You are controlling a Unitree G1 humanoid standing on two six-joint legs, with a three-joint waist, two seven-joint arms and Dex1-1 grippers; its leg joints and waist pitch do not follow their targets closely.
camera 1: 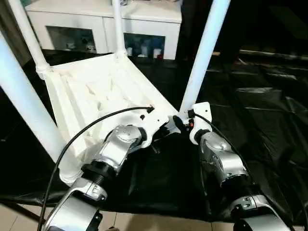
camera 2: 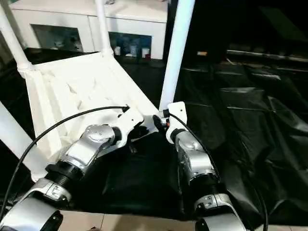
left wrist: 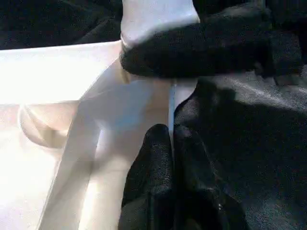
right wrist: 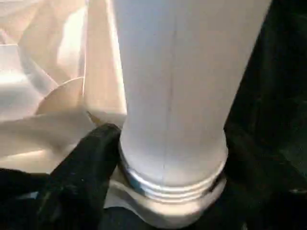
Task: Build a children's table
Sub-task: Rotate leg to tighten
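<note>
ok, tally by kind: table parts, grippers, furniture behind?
legs: 4
tabletop: 1
grippers: 2, left gripper, right gripper
cabinet: 1
total: 8

Both forearms are built of rounded, brushed-silver segments joined by black ribbed collars. The left forearm (camera 1: 118, 144) ends in a white wrist housing, and a thin black cable (camera 1: 91, 126) arcs over it to a small black plug. The right forearm (camera 1: 219, 159) carries a similar white housing with a black cable and a small orange-red mark.
</note>
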